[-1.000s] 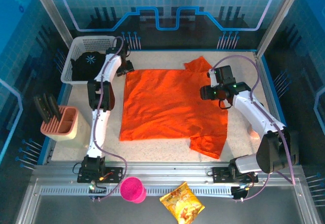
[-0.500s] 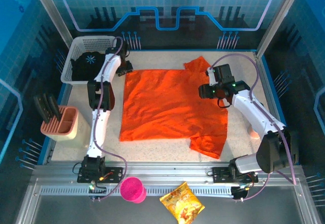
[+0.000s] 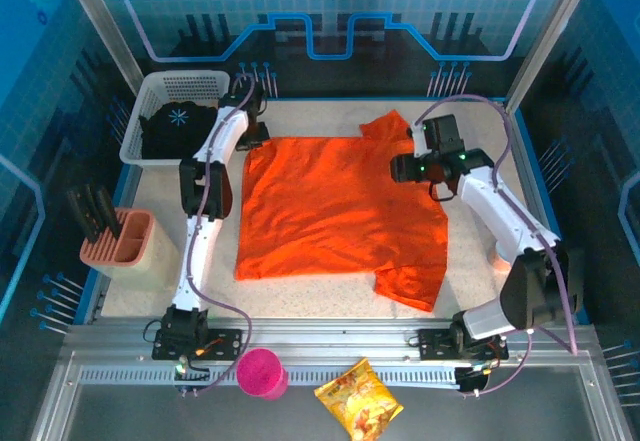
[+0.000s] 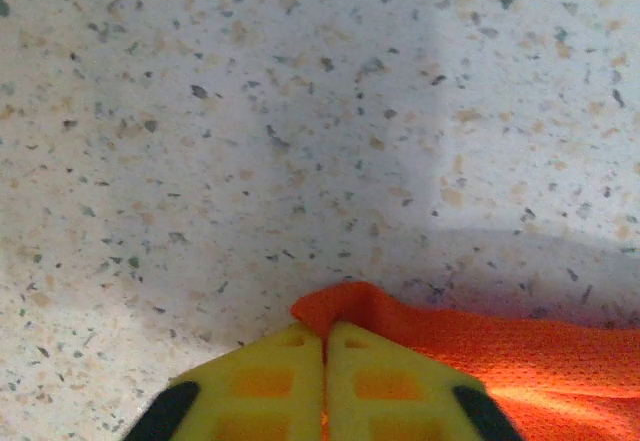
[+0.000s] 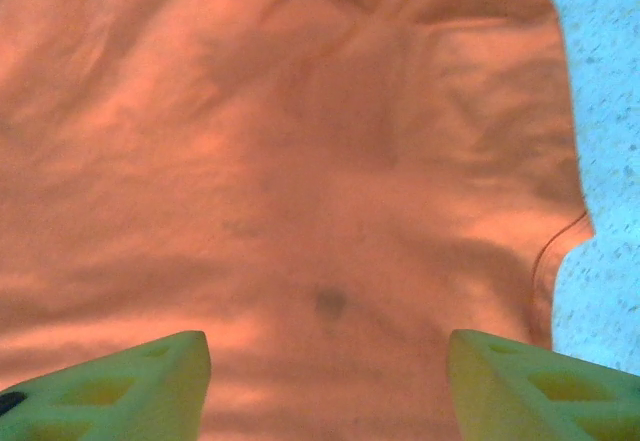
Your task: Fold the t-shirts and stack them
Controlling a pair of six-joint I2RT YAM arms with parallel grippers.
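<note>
1. Just now my left gripper [image 3: 252, 131] snapped shut and slid a little to the right. My right gripper [image 3: 405, 168] moved a bit too, toward the far end of the shirt.
2. My left gripper [image 4: 325, 336] has its yellow fingers pressed tight together on the far left corner of the orange t-shirt [image 4: 480, 351]. The cloth makes a small bump right at the tips.
3. My right gripper [image 5: 330, 361] hangs over the far right part of the orange t-shirt [image 5: 300, 161], near the sleeve. Its fingers stand wide apart with nothing between them.
4. The orange t-shirt [image 3: 330, 211] lies spread out in the middle of the table [image 3: 470, 281]. One sleeve points to the far side and the other to the near right.
5. The black t-shirt [image 3: 175, 126] with the little snowflake sits in the white basket [image 3: 190, 86] at the far left corner.
6. A pink cup [image 3: 262, 373] and a snack bag [image 3: 358, 398] lie by the near edge.
</note>
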